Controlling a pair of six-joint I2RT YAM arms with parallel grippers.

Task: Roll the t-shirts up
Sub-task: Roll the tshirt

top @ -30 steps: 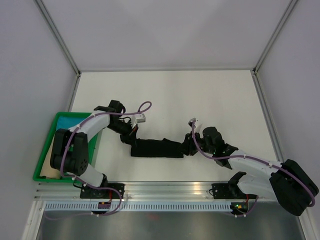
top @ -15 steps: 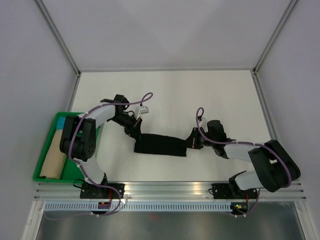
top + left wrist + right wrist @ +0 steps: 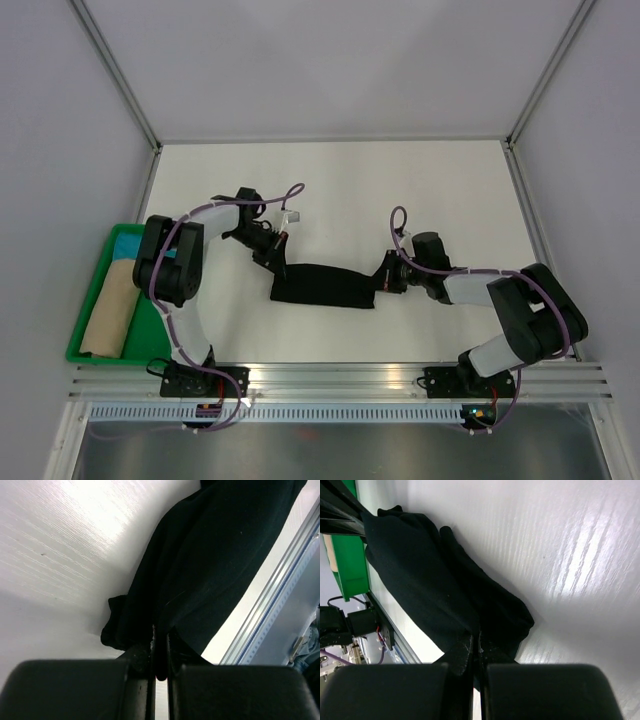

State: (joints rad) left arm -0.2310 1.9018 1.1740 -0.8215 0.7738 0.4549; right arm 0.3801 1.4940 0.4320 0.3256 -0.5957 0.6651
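1. Plain black t-shirt (image 3: 322, 287) of soft thin cloth, folded to a long narrow band, flat on the white table (image 3: 400, 190), toward the near edge and between the two arms.
2. Band set slightly askew, left end a little farther back than the right end.
3. Left claw (image 3: 272, 258) low at the band's left end, touching the cloth. From the left wrist view, fingers pressed together with a thin fold of the black t-shirt pinched between them.
4. Right claw (image 3: 383, 281) low at the band's right end, also on the cloth. From the right wrist view, fingers closed tight on a bunched edge of the black t-shirt.
5. Cloth rumpled and thicker at both pinched ends, with small lobes of fabric spilling beside each claw; smoother and flatter along the stretch between.
6. Green plastic tray (image 3: 95, 357) at the table's left edge, well apart from the black t-shirt.
7. Inside the tray, a beige rolled cloth (image 3: 108, 320) lying lengthwise, and a teal piece (image 3: 127, 243) at the far end, partly hidden behind the left arm.
8. Ribbed aluminium rail (image 3: 340, 378) along the near edge of the table, both arm bases bolted onto it.
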